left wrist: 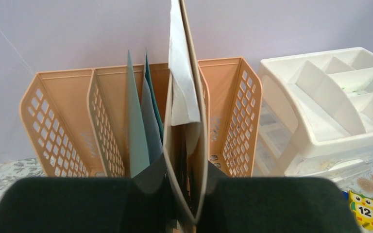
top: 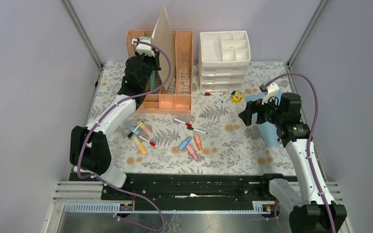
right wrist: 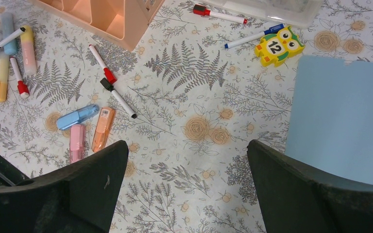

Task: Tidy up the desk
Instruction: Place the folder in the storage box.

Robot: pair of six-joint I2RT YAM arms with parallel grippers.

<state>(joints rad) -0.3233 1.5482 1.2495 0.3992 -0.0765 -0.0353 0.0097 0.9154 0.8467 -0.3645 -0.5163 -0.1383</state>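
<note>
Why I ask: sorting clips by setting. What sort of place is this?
Likely a staged desk inside a walled robot test cell: peach file rack, white drawer unit, loose markers, plain panels around it.

Plain lilac walls point(top: 29, 73) stand on three sides.

Left arm point(top: 108, 119): white link shells, black joint housings.
Right arm point(top: 303, 155): same white-and-black build.
Cables point(top: 168, 68): purple, one looping along each arm.
Wrist cameras point(top: 144, 42): small white blocks.
End effector fingers point(right wrist: 87, 194): broad, matte black.
</note>
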